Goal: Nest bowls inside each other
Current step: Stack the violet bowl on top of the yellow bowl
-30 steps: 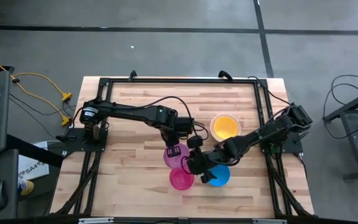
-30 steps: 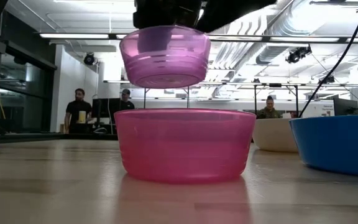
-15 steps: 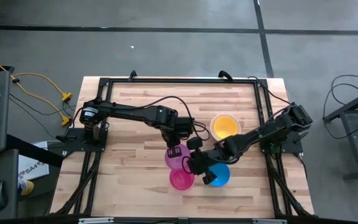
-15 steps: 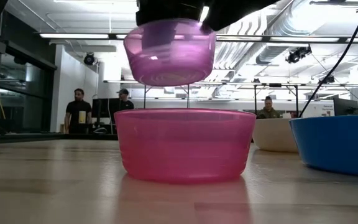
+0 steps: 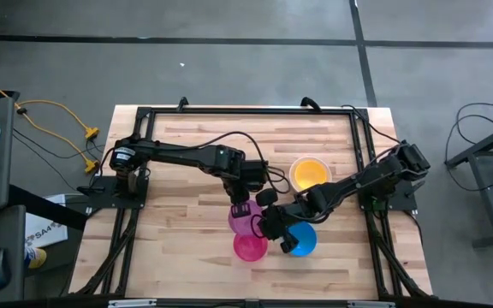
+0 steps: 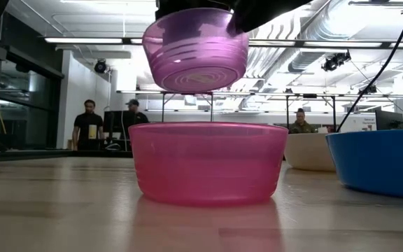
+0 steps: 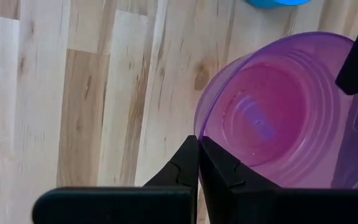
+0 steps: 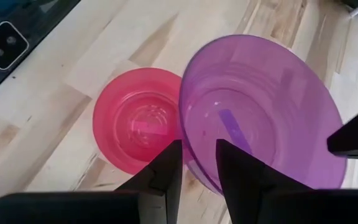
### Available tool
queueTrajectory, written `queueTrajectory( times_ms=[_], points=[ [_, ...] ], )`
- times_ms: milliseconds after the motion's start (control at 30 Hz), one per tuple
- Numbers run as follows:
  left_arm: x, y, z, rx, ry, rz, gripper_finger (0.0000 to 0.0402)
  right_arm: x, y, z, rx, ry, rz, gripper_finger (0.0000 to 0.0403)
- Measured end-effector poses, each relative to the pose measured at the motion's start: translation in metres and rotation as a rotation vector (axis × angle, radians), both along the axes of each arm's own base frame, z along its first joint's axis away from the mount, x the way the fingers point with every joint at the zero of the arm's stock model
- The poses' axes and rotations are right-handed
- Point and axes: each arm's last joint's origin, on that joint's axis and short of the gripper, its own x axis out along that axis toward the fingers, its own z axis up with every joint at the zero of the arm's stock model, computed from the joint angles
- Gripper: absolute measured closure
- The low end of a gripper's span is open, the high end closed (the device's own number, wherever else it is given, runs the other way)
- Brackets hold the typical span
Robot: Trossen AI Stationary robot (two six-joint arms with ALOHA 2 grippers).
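Change: purple bowl (image 6: 196, 50) is tilted since a second ago.
Right tool (image 8: 197, 163): open around the purple rim.
Left tool (image 7: 199, 163): pressed together at that rim.
Pink bowl (image 6: 208, 162): on the desk (image 6: 61, 210), below.
Advice: purple bowl should be levelled and centred before lowering.

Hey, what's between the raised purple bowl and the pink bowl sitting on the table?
Nothing: the low view shows open air between the purple bowl, held up, and the pink bowl below it.

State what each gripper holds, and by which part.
The left gripper holds the purple bowl by its rim; the right gripper is open around a different part of it and holds nothing.
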Motion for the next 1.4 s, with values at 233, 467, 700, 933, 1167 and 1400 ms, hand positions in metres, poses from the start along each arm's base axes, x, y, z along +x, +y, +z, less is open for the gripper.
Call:
queueTrajectory(
  times_ms=[233, 467, 700, 933, 1167, 1400],
  points=[
    [-0.0001, 0.0000, 0.0000, 0.001, 0.000, -0.007, 0.0401, -0.0008, -0.0005, -0.0008, -0.012, 0.010, 0.009, 0.0311],
    [-0.0001, 0.0001, 0.0000, 0.000, 0.000, -0.007, 0.0401, -0.0014, -0.0007, -0.0012, -0.017, 0.017, 0.013, 0.0311],
    [-0.0001, 0.0000, 0.0000, -0.006, 0.001, -0.001, 0.0402, -0.0015, -0.0005, -0.0013, -0.017, 0.018, 0.021, 0.0311],
    [-0.0002, -0.0003, 0.0000, -0.016, 0.003, -0.004, 0.0401, -0.0015, -0.0004, -0.0013, -0.016, 0.019, 0.023, 0.0311],
    [-0.0002, -0.0003, 0.0000, -0.016, 0.002, -0.004, 0.0402, -0.0015, -0.0004, -0.0013, -0.014, 0.019, 0.019, 0.0311],
    [-0.0001, -0.0003, 0.0001, -0.015, 0.002, -0.004, 0.0401, -0.0016, -0.0004, -0.0013, -0.014, 0.020, 0.019, 0.0311]
  ],
)
